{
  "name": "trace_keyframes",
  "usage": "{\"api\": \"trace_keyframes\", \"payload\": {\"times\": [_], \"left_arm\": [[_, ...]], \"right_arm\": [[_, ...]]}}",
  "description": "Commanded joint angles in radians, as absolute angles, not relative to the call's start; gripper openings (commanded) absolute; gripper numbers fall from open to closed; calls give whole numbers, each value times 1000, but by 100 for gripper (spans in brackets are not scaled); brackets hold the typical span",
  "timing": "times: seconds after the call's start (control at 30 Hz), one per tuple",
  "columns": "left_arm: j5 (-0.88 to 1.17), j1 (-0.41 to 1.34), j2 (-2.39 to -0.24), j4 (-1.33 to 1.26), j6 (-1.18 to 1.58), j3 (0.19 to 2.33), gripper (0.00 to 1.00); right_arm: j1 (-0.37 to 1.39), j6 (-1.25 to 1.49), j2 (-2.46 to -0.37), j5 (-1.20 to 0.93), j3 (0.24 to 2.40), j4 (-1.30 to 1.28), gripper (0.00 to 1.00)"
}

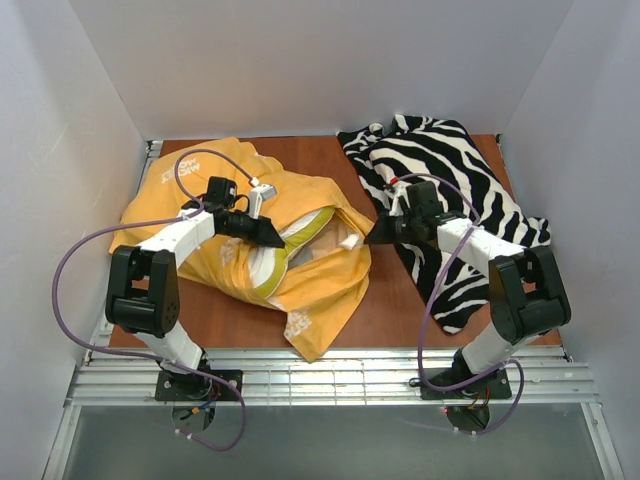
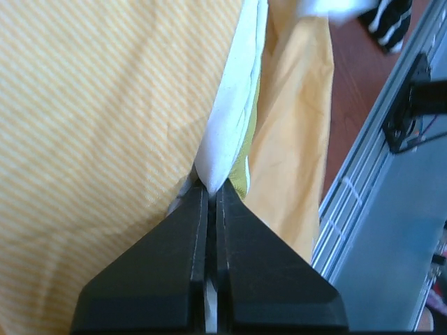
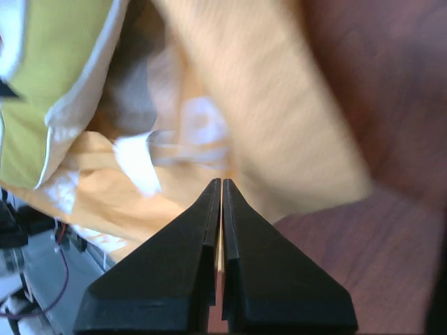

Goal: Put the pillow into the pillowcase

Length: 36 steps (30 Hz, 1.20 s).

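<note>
The orange-yellow pillowcase [image 1: 190,195] lies on the left half of the table. The white pillow [image 1: 300,240], with its yellow-green band, sticks out of the case's open mouth, and most of it is hidden inside. My left gripper [image 1: 275,238] is shut on the pillow's white edge [image 2: 230,118] at the mouth, with the striped orange fabric [image 2: 91,125] beside it. My right gripper [image 1: 373,237] is shut at the right rim of the case's mouth, with orange fabric [image 3: 279,118] meeting its tips. The yellow-green band [image 3: 49,84] shows at the left of the right wrist view.
A black-and-white zebra-striped cloth [image 1: 450,175] lies crumpled on the right half of the table, partly under my right arm. White walls close the back and sides. A ribbed metal rail [image 1: 330,375] runs along the near edge of the brown table [image 1: 395,305].
</note>
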State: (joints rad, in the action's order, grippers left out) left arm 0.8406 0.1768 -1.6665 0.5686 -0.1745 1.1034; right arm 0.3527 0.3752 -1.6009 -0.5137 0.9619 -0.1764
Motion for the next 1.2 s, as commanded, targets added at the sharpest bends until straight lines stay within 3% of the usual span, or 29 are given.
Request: {"api": "trace_keyframes", "payload": {"times": [0.0,0.17,0.37,0.47,0.5,0.57,0.73,0.83,1.17], "left_arm": [[865,153,-1592,705,-357,1049,0],[766,153,-1579,756,-595,985,0],[822,149,-1644,775,-499,1064,0],[905,149,-1684,793,-433,1123,0],[920,149,-1693,795,-423,1143,0],[958,149,-1697,796,-400,1152,0],[971,149,-1697,813,-390,1163,0],[982,149,-1689,813,-374,1167,0],[1026,149,-1674,784,-313,1166,0]], "right_arm": [[281,403,-1532,-494,983,-118,1],[244,456,-1548,-514,1012,-68,1],[308,442,-1583,-666,1087,-66,1],[409,359,-1580,-588,1109,-138,23],[437,342,-1585,-498,1109,-141,38],[508,328,-1609,-415,1126,-153,47],[624,301,-1761,-252,1227,-253,51],[647,313,-1847,-184,1261,-285,63],[733,307,-1994,-5,1308,-318,62]]}}
